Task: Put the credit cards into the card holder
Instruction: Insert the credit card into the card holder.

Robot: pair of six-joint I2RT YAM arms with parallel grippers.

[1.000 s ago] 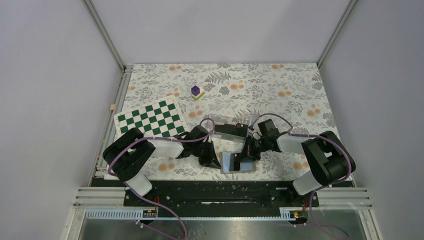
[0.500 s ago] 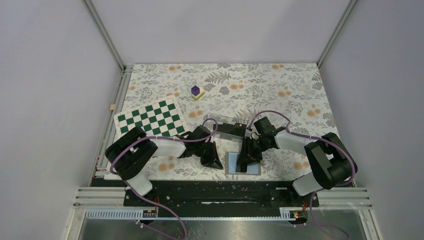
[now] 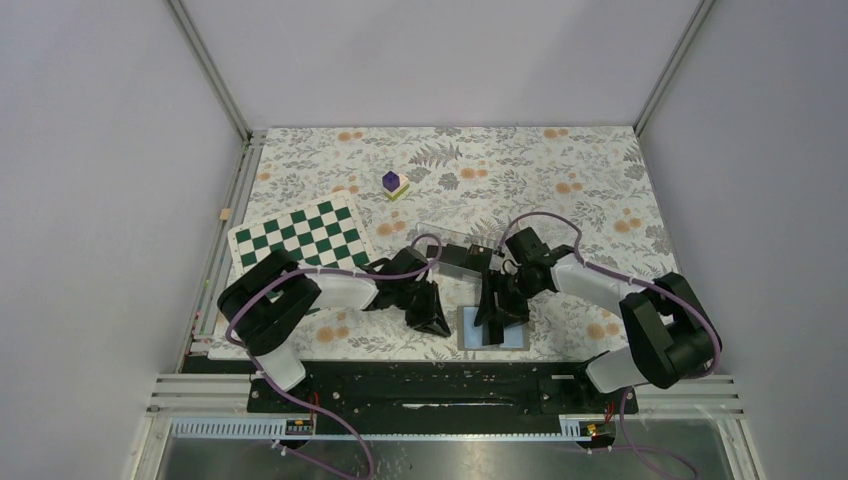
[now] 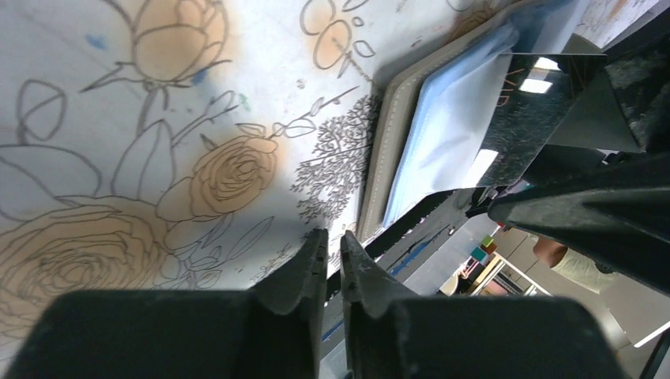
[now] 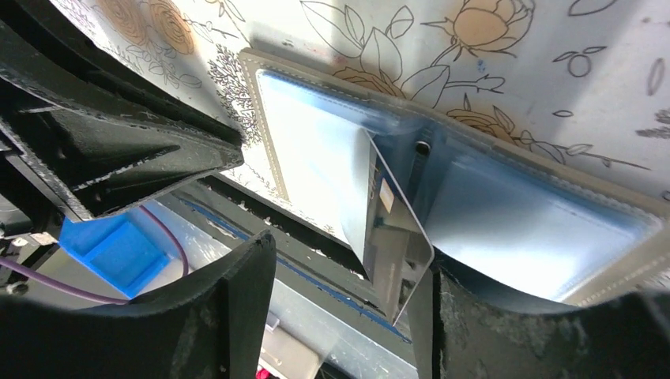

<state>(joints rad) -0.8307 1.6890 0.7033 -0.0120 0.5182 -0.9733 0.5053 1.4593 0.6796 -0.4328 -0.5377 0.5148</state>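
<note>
- The holder [image 3: 512, 337] is laid open and flat on the floral worktop [image 3: 580, 170], close to the near edge and between the two arms, with its pale blue inside turned up.
- One card [image 5: 391, 237] is seen standing tilted over the holder's middle fold, its lower edge tucked into the blue lining; how far in it sits cannot be told.
- The right pincer [image 3: 496, 314] is held directly over the holder. Its fingers [image 5: 237, 316] are spread wide, one on each side of the card. The card is released: the left finger stands clear of it, and whether the other finger brushes its corner cannot be told.
- The left pincer [image 4: 330, 245] is clenched to a thin slit with nothing in it, and is held low over the worktop just left of the holder.
- A clear box [image 3: 445, 250] is set just behind the holder.
- A green chessboard [image 3: 300, 235] lies to the left, and a purple cube [image 3: 392, 180] farther back.
</note>
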